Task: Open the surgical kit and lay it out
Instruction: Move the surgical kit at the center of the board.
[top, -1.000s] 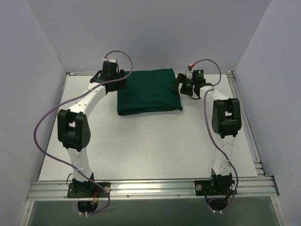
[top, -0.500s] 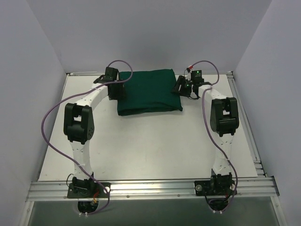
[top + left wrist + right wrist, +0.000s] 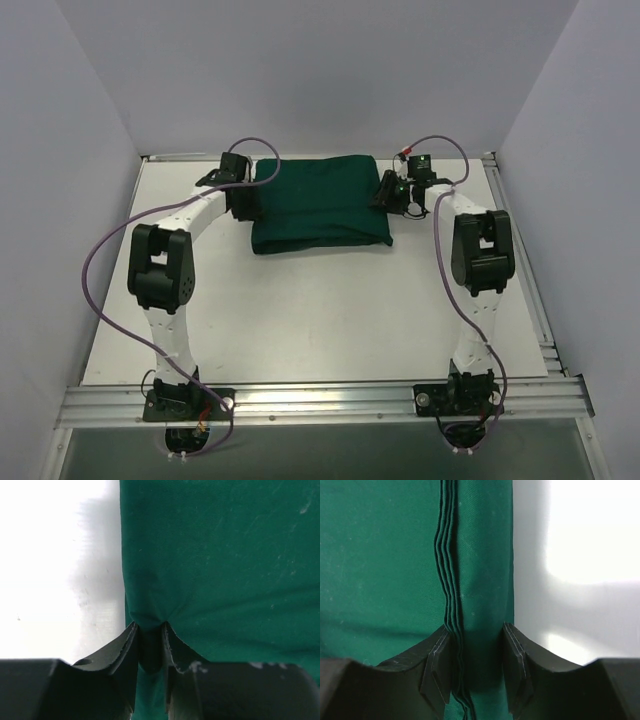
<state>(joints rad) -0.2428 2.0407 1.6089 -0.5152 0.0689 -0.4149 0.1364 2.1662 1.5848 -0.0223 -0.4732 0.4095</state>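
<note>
now both arms reach out from their bases at the near edge to the dark green folded cloth bundle (image 3: 320,205), which lies toward the far end of the table, between the two wrists. a second ago the left gripper (image 3: 150,645) and the right gripper (image 3: 477,655) stood just off its side edges with the jaws wider apart. the left jaws are now clamped on a puckered fold at the bundle's left edge. the right jaws bracket the layered right edge with cloth filling the gap, though i cannot tell whether they bite yet. the bundle has shifted a little and its left side has bunched. by my reading the wrap is being taken at both ends and is not yet opened; no tray or instrument shows. the white table (image 3: 320,320) looks smooth and matte, with a silver aluminium rail (image 3: 320,398) along its near edge. beyond it, plain pale grey walls (image 3: 320,70) close in on three sides.
</note>
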